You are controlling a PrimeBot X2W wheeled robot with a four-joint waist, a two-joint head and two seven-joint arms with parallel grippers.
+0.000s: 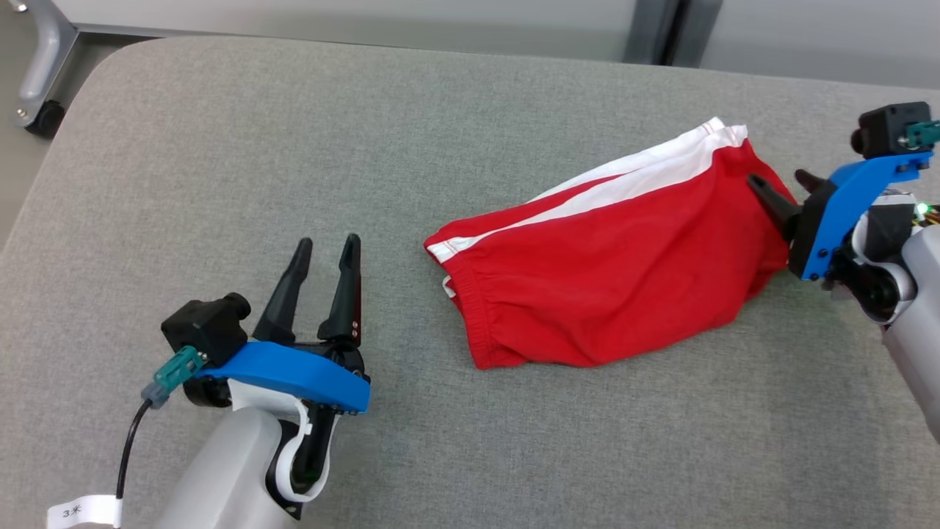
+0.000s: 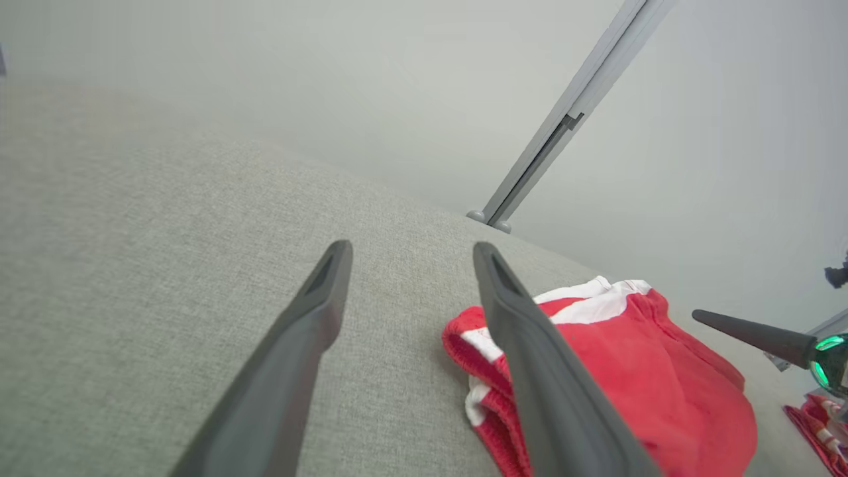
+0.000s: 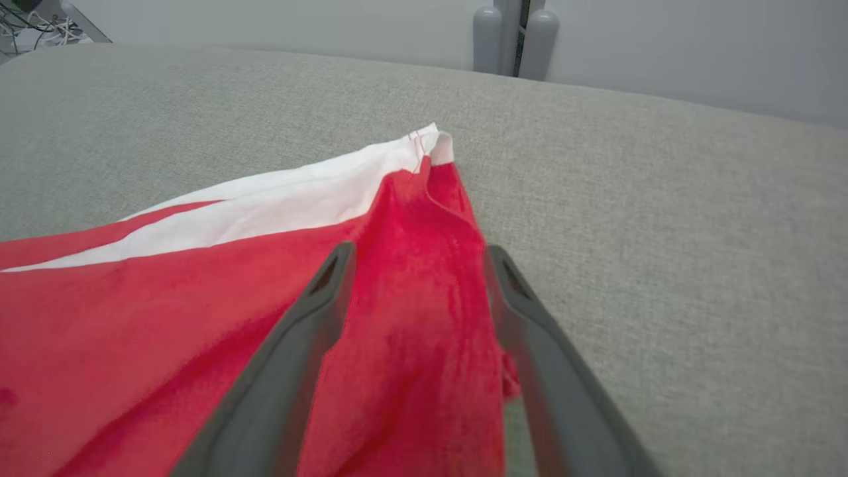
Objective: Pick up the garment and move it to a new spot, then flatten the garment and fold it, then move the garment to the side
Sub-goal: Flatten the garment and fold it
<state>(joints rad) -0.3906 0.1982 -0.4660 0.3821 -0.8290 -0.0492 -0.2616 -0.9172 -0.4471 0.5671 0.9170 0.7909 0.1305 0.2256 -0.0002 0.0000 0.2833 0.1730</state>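
Note:
Red shorts (image 1: pixel 609 272) with white side stripes lie rumpled on the grey padded table (image 1: pixel 294 147), right of centre. Their elastic waistband points toward my left gripper (image 1: pixel 329 242), which stands open over bare table to the left of the shorts. In the left wrist view the waistband end of the shorts (image 2: pixel 636 371) lies just right of that gripper (image 2: pixel 411 248). My right gripper (image 1: pixel 777 178) is at the shorts' right edge. The right wrist view shows this gripper (image 3: pixel 419 250) open, its fingers astride a ridge of the red cloth (image 3: pixel 199 311).
The table's rounded far edge runs along the top, with a grey wheeled frame leg (image 1: pixel 37 73) beyond its left corner. A slanted grey post (image 2: pixel 563 126) stands past the table. A scrap of red and white cloth (image 2: pixel 815 417) shows low on the right.

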